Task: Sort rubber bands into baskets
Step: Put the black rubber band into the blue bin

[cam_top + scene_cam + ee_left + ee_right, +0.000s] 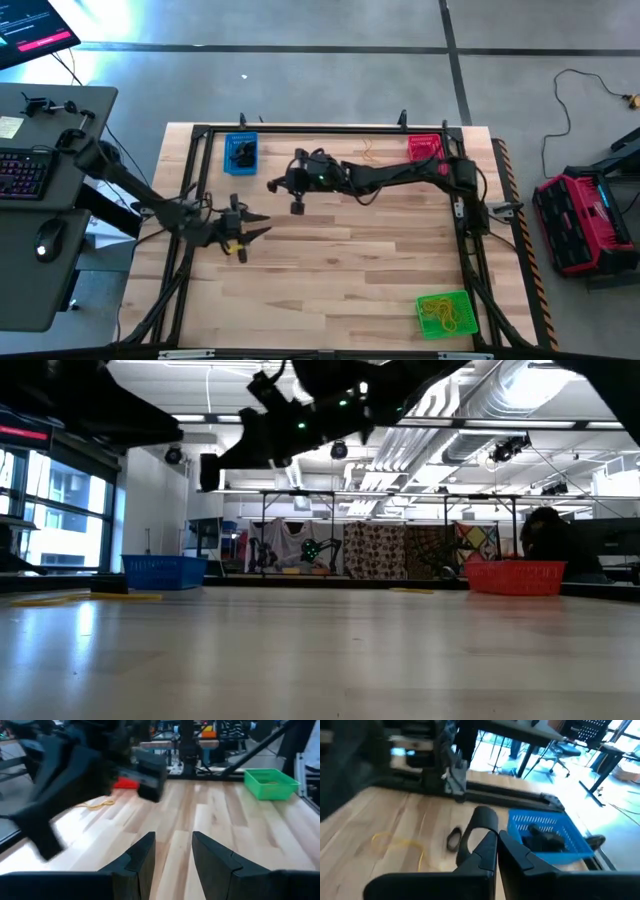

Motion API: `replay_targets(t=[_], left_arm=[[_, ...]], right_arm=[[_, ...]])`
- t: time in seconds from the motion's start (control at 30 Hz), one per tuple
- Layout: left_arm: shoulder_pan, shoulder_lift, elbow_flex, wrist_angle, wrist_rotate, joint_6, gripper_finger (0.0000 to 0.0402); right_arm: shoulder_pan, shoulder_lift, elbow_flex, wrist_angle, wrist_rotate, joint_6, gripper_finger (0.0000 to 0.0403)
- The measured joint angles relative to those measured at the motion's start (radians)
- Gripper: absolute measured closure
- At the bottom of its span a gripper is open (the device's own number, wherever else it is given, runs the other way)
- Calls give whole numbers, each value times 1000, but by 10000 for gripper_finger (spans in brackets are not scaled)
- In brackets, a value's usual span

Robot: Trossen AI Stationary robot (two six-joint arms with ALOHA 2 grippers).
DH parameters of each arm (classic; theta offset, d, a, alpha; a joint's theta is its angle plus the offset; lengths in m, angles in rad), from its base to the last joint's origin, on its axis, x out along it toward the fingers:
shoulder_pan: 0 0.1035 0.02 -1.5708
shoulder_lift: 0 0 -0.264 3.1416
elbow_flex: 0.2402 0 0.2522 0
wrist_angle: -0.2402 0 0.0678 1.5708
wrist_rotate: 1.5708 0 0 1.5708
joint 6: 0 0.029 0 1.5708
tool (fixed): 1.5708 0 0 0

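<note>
Pressed together on a black rubber band: right gripper, hovering above the wood just short of the blue basket, on the side of that basket that faces the table's middle. Spread apart with nothing between them: fingers of the left gripper, hanging well away from the blue basket, toward the near edge of the table.

Lying flat on the boards just beside the right fingertips, on their side away from the blue basket: one black rubber band, squashed to a narrow oval. Long axis roughly along the line of the fingers, not across it, as far as the right wrist view tells. Farther from the blue basket again, well past the black loop: a yellow rubber band, sprawled loose.

Already in the blue basket: a dark heap, most likely black bands. So, by judgement, the black loop bound for there, and the right arm plainly the nearer of the two.

Called for next, probably: carrying the held band over to the blue basket, then parting the jaws there. Risk at the pick after that: a thin flat loop sliding out from under the tips instead of lifting.

Red basket and green basket both far across the table from the blue one.
</note>
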Motion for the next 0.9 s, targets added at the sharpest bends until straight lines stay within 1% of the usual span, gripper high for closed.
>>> replay_targets(t=[0.17,0.3,0.4,0.5,0.63,0.7,0.8,0.9], left_arm=[[-65,-118,0,-86,-39,-20,282],[-110,-193,0,-93,-39,5,282],[-143,-234,0,-92,-39,32,282],[-166,-264,0,-92,-38,33,282],[-181,-289,0,-89,-47,31,282],[-181,-296,0,-88,-65,24,282],[-180,-296,0,-91,-128,25,282],[-180,-296,0,-112,-229,24,282]], right_arm=[[-15,128,188,-27,2,2,403],[-25,247,368,-79,57,2,403],[-37,324,473,-102,91,23,403],[-55,379,536,-99,97,58,403],[-76,435,593,-99,164,84,403],[-84,460,610,-93,173,85,403],[-92,495,623,-66,173,108,403],[-103,519,623,-26,179,133,403]])
